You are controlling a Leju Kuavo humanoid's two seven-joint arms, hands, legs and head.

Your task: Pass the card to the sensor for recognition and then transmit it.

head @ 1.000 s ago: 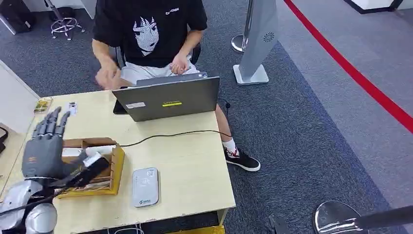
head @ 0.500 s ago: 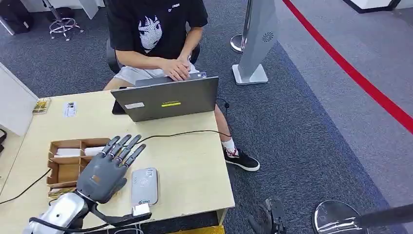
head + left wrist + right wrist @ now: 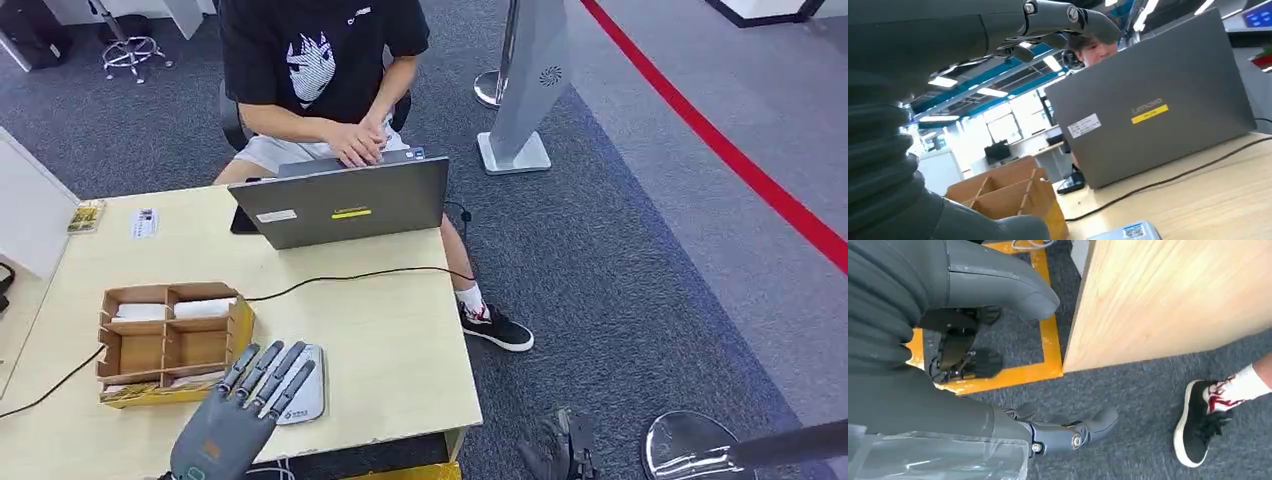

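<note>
**Left hand over the card reader, card itself out of sight**

The left hand (image 3: pixel 232 428) is hovering palm-down at the table's (image 3: pixel 400 340) near edge, its fingers (image 3: pixel 268 370) stretched out straight and slightly apart, lying across the near end of the pale card reader (image 3: pixel 306 392). The pictures are not showing whether a card is pinched beneath the palm, so its grasp cannot be told. Just beyond and beside the fingers, the wooden compartment box (image 3: pixel 170 340) is holding white cards (image 3: pixel 203 309) in its far cells. Further off, a person (image 3: pixel 320 70) is typing at a grey laptop (image 3: pixel 345 205), and a black cable (image 3: pixel 360 276) is running across the tabletop.

The right hand (image 3: pixel 1058 432) is hanging beside the table corner above the carpet, fingers open and stretched out, holding nothing.

A card of this kind is probably going to feel light, thin, stiff and smooth, so it may slip; pinching it by one short edge between thumb and fingers is looking wisest, leaving the flat face free toward the reader.
</note>
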